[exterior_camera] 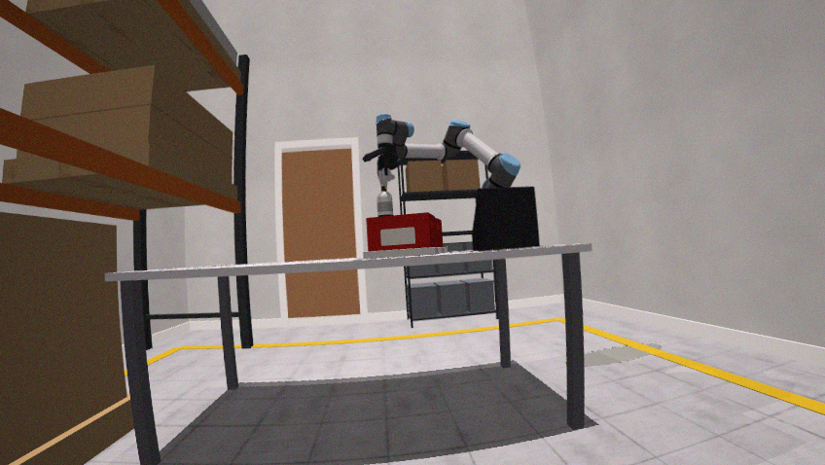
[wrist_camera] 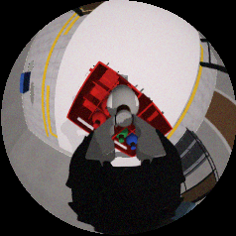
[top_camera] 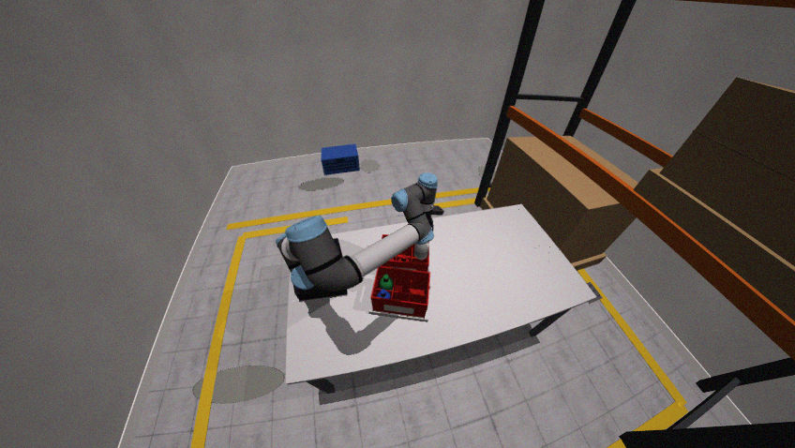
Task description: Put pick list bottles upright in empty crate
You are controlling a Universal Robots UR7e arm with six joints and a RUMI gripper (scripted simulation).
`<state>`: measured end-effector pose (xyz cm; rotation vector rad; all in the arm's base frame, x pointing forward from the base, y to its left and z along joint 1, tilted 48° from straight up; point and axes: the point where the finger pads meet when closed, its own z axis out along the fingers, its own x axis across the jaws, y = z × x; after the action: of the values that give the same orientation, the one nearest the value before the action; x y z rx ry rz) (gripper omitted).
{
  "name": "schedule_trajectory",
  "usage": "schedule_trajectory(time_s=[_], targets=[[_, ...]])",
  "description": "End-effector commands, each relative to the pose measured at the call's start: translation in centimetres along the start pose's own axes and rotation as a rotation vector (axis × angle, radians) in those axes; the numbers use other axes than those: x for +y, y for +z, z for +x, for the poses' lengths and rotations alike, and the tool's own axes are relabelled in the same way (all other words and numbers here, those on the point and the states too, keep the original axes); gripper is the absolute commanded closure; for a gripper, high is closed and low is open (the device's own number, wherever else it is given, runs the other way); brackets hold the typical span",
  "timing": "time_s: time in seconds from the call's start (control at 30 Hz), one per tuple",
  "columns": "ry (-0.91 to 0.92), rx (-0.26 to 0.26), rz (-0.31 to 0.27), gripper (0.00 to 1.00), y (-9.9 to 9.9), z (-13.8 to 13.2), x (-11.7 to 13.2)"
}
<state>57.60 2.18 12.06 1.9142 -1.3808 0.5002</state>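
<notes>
My gripper (exterior_camera: 385,181) (wrist_camera: 123,115) is shut on a pale grey bottle (top_camera: 421,251) (exterior_camera: 384,204) (wrist_camera: 122,97) by its neck and holds it upright, at the far crate in the top view. Its base is hidden behind the rim in the exterior view. The near red crate (top_camera: 420,311) (exterior_camera: 424,230) (wrist_camera: 160,119) holds a green bottle (top_camera: 385,282) (wrist_camera: 122,135) and a blue bottle (top_camera: 383,294) (wrist_camera: 132,141). The far red crate (top_camera: 412,265) (wrist_camera: 91,81) stands behind it, partly hidden by the arm. A red round shape (wrist_camera: 98,119), apparently a bottle, shows there. No pick list is readable.
Both crates stand close together on the white table (top_camera: 489,267) (exterior_camera: 288,268), beside the arm's base. The arm reaches over them. Rack shelving with cardboard boxes (top_camera: 562,183) (exterior_camera: 87,115) stands beyond one table end. A blue box (top_camera: 339,159) is on the floor.
</notes>
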Motion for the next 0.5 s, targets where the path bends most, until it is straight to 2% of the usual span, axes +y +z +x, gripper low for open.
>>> schedule_trajectory(time_s=[0.0, 0.47], targets=[[0.001, 0.0, 0.002, 1.0, -0.08, -0.09, -0.3], [0.001, 0.0, 0.002, 1.0, -0.08, 0.01, -0.1]])
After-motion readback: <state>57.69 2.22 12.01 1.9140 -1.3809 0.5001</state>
